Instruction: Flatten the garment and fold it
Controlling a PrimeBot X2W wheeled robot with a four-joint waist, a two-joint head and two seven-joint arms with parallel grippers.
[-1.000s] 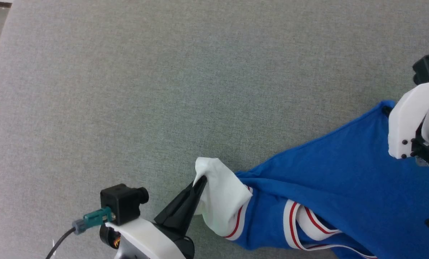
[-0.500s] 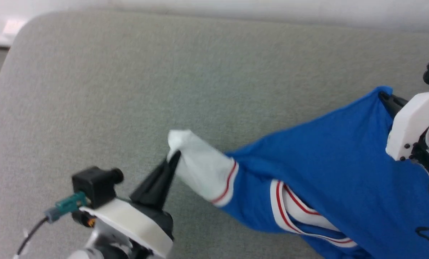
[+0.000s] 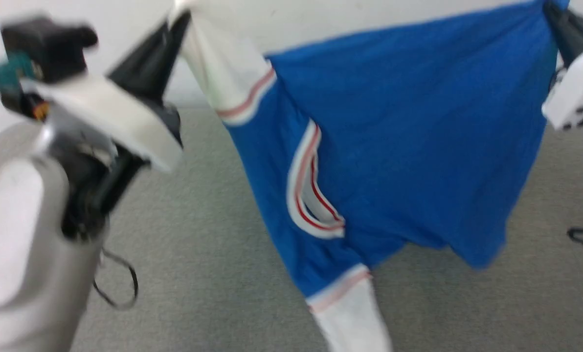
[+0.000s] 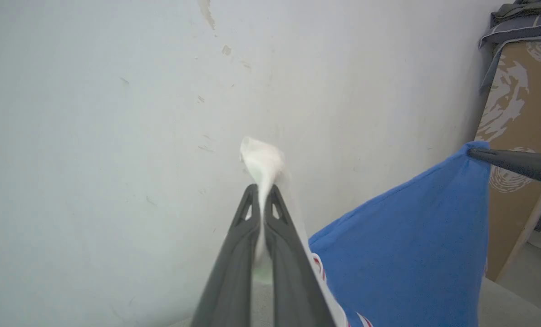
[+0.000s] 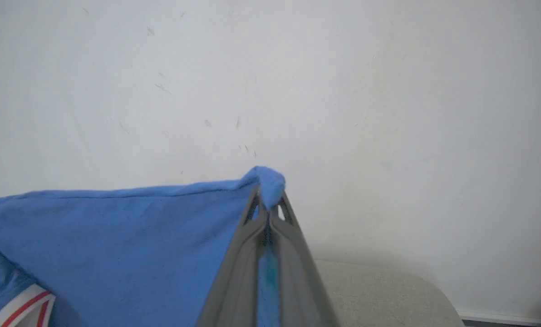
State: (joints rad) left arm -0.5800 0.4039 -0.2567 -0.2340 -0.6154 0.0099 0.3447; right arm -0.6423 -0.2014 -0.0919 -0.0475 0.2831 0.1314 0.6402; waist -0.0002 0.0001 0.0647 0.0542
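Note:
The garment (image 3: 399, 146), a bright blue jersey with white sleeves and red-striped trim, hangs in the air between both arms above the grey table (image 3: 198, 234). At the top left my left gripper (image 3: 181, 17) is shut on a white sleeve (image 4: 261, 159). My right gripper (image 3: 550, 12) at the top right is shut on a blue corner (image 5: 268, 181) of the garment. The collar (image 3: 311, 195) faces me in the middle, and the other white sleeve (image 3: 352, 318) dangles at the bottom.
A pale wall (image 5: 297, 81) stands behind the table. A brown board (image 4: 520, 136) with cloth on top leans at the right in the left wrist view. A loose cable (image 3: 120, 288) hangs below my left arm.
Both grippers have risen and lifted the garment off the table, so it now hangs spread between them. The head camera has tilted up, bringing the wall into view.

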